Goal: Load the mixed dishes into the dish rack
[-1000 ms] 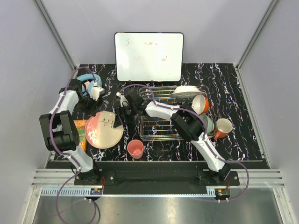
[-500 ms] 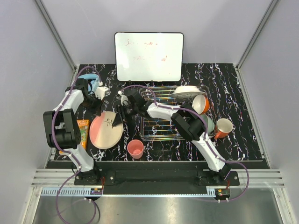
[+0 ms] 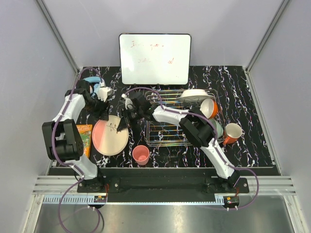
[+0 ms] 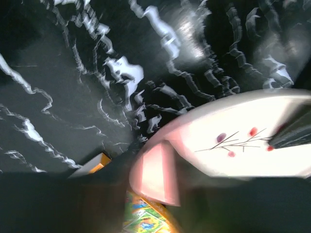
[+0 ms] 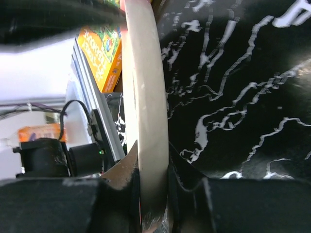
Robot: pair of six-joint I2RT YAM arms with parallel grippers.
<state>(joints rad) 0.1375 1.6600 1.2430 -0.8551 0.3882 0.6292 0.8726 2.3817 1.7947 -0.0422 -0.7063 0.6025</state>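
Large pink plate with twig drawing (image 3: 109,141): right gripper (image 3: 118,127), wider earlier, now pinches its rim. Left gripper (image 3: 104,112): opening cannot be told.

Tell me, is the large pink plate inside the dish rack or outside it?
Outside. The large pink plate sits left of the dish rack, over the black table, its rim between the jaws of the right gripper.

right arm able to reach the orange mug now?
Probably not yet: the right hand grips the large pink plate left of the silver wire dish rack; the orange mug itself stands unblocked at the rack's right.
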